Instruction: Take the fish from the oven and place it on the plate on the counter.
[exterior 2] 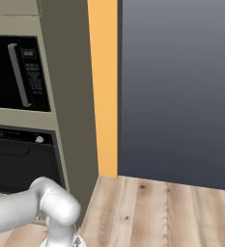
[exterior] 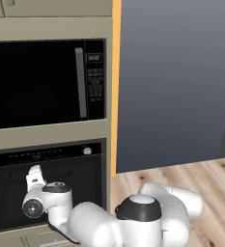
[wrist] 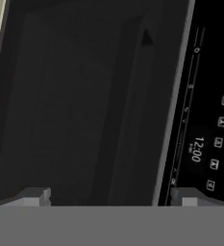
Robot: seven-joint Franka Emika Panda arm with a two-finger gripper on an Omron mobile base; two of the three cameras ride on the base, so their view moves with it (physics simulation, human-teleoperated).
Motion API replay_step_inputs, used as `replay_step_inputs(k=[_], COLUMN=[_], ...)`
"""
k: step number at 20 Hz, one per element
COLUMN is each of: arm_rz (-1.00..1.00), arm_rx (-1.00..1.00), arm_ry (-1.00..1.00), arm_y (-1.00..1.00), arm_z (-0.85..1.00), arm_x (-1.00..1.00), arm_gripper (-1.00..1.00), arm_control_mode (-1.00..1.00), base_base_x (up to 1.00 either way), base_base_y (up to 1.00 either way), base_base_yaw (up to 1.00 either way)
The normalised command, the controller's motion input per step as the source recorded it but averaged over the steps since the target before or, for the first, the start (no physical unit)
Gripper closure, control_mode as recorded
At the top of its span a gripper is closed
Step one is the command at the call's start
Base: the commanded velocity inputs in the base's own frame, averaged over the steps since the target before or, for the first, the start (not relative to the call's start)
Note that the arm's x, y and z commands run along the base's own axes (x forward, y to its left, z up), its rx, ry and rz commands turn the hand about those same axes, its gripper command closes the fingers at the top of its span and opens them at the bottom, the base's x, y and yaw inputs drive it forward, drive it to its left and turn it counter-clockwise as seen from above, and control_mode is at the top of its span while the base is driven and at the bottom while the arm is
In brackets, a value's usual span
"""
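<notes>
End effector (wrist: pixel 108 196) spread wide and empty, fingertips (wrist: pixel 34 196) close before the dark oven (wrist: pixel 84 105) front.

Flat, even light fills the room with no clear source. The grey wall (exterior: pixel 176 82) fades gently from paler at the top to darker lower down. The oven (exterior: pixel 46 185) front is very dark, its inside almost unreadable, and beside it the wooden floor (exterior 2: pixel 157 212) looks bright. Every edge is soft and slightly blurred; no glare anywhere.
</notes>
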Motion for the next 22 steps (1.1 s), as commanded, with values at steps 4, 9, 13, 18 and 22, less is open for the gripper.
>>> replay_step_inputs(k=[4, 9, 13, 18, 22], arm_rz=[0.00, 0.00, 0.00, 0.00, 0.00], arm_rx=[0.00, 0.00, 0.00, 0.00, 0.00], arm_ry=[-0.01, 0.00, 0.00, 0.00, 0.00], arm_y=[0.02, 0.04, 0.00, 0.02, 0.06], arm_z=[-0.14, -0.15, -0.21, -0.26, -0.27], arm_x=[0.38, 0.44, 0.30, 0.28, 0.36], arm_gripper=[-1.00, -1.00, -1.00, -1.00, -1.00], arm_control_mode=[-1.00, -1.00, -1.00, -1.00, -1.00], base_base_x=[0.00, 0.00, 0.00, 0.00, 0.00], base_base_y=[0.00, 0.00, 0.00, 0.00, 0.00], base_base_yaw=[0.00, 0.00, 0.00, 0.00, 0.00])
